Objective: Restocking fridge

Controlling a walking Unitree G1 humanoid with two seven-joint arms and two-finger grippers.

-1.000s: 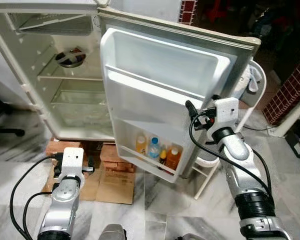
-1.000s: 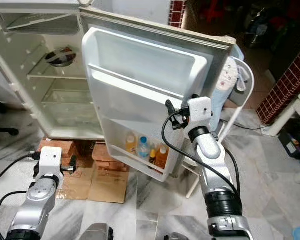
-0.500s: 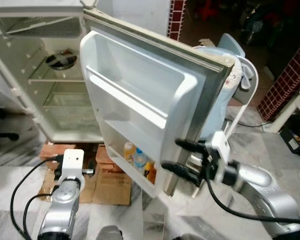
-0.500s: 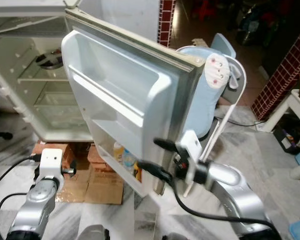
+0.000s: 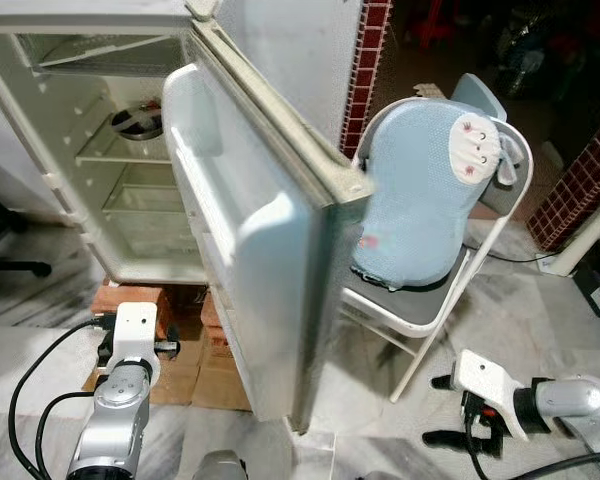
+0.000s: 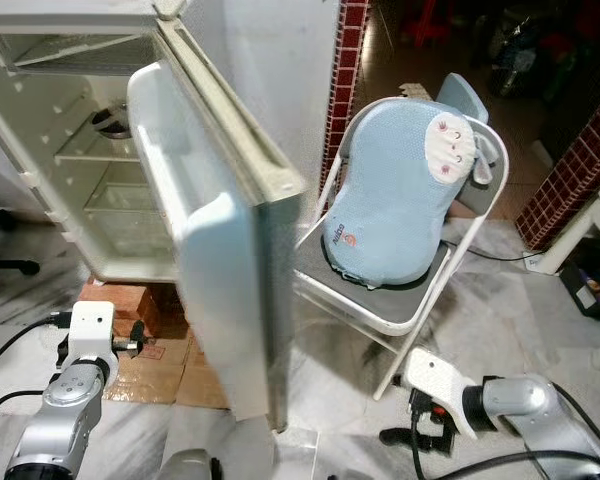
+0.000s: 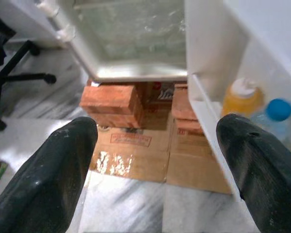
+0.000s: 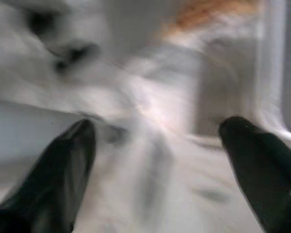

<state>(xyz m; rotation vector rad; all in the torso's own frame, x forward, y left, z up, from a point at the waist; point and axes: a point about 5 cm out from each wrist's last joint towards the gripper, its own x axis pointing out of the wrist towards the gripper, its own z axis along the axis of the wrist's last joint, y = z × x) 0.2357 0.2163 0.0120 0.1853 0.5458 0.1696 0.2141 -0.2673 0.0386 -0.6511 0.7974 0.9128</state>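
Standing at the 11 o'clock part of the head views, the white fridge (image 5: 90, 180) has its body open and its door (image 5: 270, 270) swung out edge-on toward the camera, partway between open and closed. Inside, the wire and glass shelves look mostly bare; a round metal bowl (image 5: 138, 122) sits on an upper shelf. The left wrist view shows the door's lowest rack, where an orange bottle (image 7: 241, 98) with a white cap stands just beside a clear bottle with a blue cap (image 7: 277, 114).

The left claw (image 7: 157, 170) hangs low at 7 o'clock, its two black fingers spread wide with nothing between them, pointed at the fridge's base. The right claw (image 5: 446, 410) is low at 5 o'clock, near the marble floor (image 5: 540, 320) and well apart from the door; its fingers are also spread wide and hold nothing. The right wrist view is heavily blurred.

Red bricks (image 7: 114, 102) prop the fridge off the floor, with flattened cardboard (image 7: 136, 158) lying in front of them. At 2 o'clock, just beyond the door's edge, a folding chair (image 6: 405, 300) carries a pale blue cushion (image 6: 395, 200) leaning against its back. A black office-chair base (image 7: 14, 80) stands at 9 o'clock, and a red brick pillar (image 5: 370, 70) rises at 12 o'clock.
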